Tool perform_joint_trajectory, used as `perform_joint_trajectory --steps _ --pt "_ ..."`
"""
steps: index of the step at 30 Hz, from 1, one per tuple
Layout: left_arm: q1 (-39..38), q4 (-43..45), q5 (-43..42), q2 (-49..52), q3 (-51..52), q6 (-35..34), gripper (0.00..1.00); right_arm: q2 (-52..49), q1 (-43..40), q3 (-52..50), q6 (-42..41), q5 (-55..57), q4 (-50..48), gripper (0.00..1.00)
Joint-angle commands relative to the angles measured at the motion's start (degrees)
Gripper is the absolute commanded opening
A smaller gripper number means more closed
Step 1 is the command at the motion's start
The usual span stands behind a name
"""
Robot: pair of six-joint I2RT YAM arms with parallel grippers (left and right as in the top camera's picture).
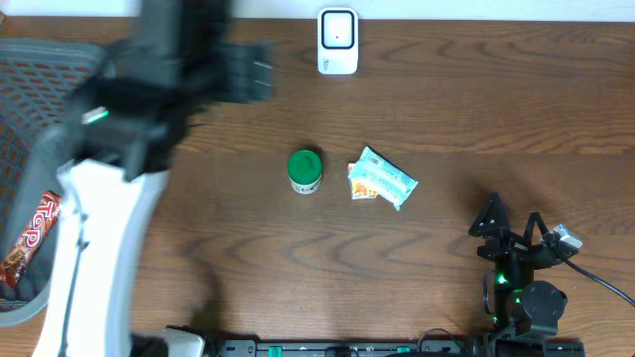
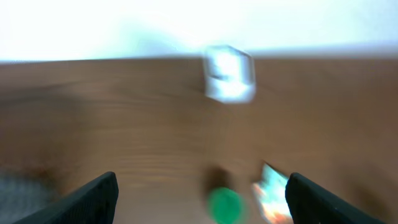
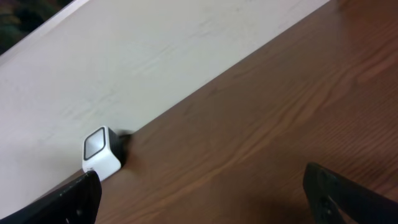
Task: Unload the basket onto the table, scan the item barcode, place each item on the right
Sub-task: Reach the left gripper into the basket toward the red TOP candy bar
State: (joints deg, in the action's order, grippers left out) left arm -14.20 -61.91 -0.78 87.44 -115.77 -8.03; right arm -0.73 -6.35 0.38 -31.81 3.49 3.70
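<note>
Nearest the lens, saw left arm raised and blurred over a grey mesh basket at the left edge of the worktop. Found left tool with fingers apart, gripping nothing. Found right tool at near right, fingers likewise spread and empty. Spotted green-lidded jar upright mid-worktop, with crumpled snack packet just beside it on the right, not touching. Noted white scanner at the far edge, well apart from both. Made out red-wrapped bar lying in the basket.
</note>
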Motion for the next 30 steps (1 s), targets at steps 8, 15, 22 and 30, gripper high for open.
perform_joint_trajectory --steps 8,15,22,30 --pt "31.1 -6.2 17.4 -0.2 1.4 -20.3 0.87 0.1 0.4 -0.1 0.7 0.5 0.2 0.99" --pt "42.3 -9.1 17.9 6.0 2.3 -28.1 0.87 0.1 0.4 -0.1 0.7 0.5 0.2 0.99" --pt "42.7 -13.5 19.4 16.3 2.3 -28.4 0.87 0.1 0.4 -0.1 0.7 0.5 0.2 0.99" --pt "42.4 -18.6 19.3 28.0 2.3 -31.7 0.87 0.1 0.4 -0.1 0.7 0.5 0.2 0.99"
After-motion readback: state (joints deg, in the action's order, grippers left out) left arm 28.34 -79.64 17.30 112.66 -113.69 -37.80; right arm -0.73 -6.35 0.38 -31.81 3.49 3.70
